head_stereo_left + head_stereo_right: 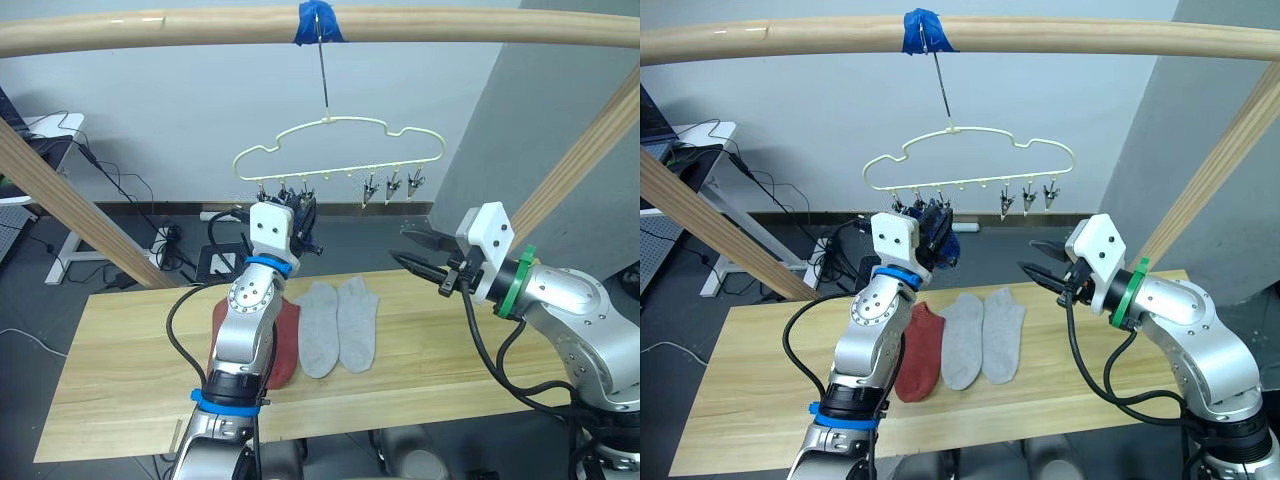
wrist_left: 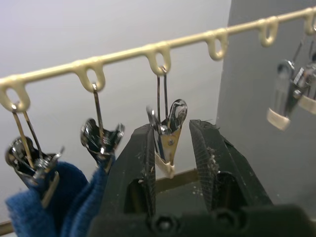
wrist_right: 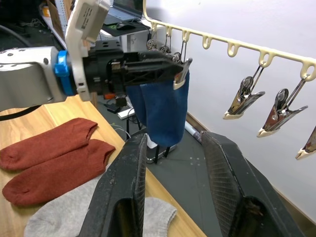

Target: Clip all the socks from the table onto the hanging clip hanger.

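Tabletop (image 1: 120,380) across the 6 o'clock half of the head views, with four socks on it, the grey ones almost at its far edge. Above, at 12 o'clock, wooden pole (image 1: 450,25) with blue tape (image 1: 318,22), there to carry the hook of the clip hanger (image 2: 128,52), hung high enough for both arms to reach its row of clips.

Left claw (image 2: 170,129) raised to the hanger at about 11 o'clock from the socks, partly closed, with a black finger on either side of the third clip (image 2: 175,111) and not visibly pressing it — likely lined up to squeeze that clip open for the next sock. Right claw (image 1: 412,248) at 3 o'clock, parted and empty, hovering over the tabletop and pointing toward the hanger — probably waiting to fetch and feed in a sock.

Two grey socks (image 1: 357,320) side by side at centre, flat, toes toward 6 o'clock. Two red socks (image 3: 54,158) just beside them at 9 o'clock. Two blue socks (image 3: 163,113) already hung from the first two clips, so by this reckoning a third of the job done.

From the head: the red pair half hidden behind the left arm. From the right wrist: both red socks in full, plus the blue pair hanging straight and the spare clips (image 3: 242,101) beyond. From the left wrist: the gap between fingers and clip.
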Available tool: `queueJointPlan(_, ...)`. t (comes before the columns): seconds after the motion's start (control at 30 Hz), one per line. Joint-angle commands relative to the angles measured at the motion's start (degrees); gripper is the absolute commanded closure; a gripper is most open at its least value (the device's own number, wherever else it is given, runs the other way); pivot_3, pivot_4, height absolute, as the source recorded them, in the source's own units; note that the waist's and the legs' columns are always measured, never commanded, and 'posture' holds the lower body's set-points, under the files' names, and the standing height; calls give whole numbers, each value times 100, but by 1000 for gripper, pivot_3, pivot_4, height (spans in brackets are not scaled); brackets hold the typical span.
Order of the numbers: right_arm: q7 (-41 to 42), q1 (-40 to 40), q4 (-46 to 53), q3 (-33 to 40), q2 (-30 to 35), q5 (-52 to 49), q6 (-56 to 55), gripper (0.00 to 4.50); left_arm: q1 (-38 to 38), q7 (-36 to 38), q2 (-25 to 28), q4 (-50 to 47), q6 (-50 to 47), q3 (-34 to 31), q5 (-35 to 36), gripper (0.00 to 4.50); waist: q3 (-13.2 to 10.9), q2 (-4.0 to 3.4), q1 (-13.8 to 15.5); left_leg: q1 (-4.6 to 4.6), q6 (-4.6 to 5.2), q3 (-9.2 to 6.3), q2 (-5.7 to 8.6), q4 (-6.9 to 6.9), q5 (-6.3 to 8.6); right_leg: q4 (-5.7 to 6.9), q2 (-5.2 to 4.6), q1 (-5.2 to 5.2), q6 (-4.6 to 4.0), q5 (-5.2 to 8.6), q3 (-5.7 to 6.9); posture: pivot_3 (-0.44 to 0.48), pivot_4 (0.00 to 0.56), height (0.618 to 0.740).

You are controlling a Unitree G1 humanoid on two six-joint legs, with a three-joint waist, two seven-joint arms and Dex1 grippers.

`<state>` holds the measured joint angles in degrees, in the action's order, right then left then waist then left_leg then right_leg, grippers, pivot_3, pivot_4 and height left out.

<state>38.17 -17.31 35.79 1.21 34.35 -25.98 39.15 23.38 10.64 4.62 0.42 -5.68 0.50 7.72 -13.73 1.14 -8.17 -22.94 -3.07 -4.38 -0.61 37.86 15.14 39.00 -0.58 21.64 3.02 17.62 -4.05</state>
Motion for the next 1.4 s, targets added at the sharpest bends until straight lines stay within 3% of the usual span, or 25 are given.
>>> queueJointPlan(0.03,-46,-26,260,117,58,-115,-35,2715,161,-65,-53,-22,161,-81,-1,3268,0,0,0,0,0,0,0,0,0,0,0,0,0,0,0,-266,220,740)
queueJointPlan(0.53,-27,-35,312,194,176,-623,119,2715,183,-135,-197,-5,183,-70,-33,3268,0,0,-2,0,0,0,0,0,0,0,0,0,0,0,0,-271,220,740)
queueJointPlan(1.4,-102,53,371,183,206,-648,30,2715,-295,-161,-298,-463,72,96,-154,3268,0,0,-3,0,0,1,0,1,0,0,1,0,0,0,0,-270,220,740)
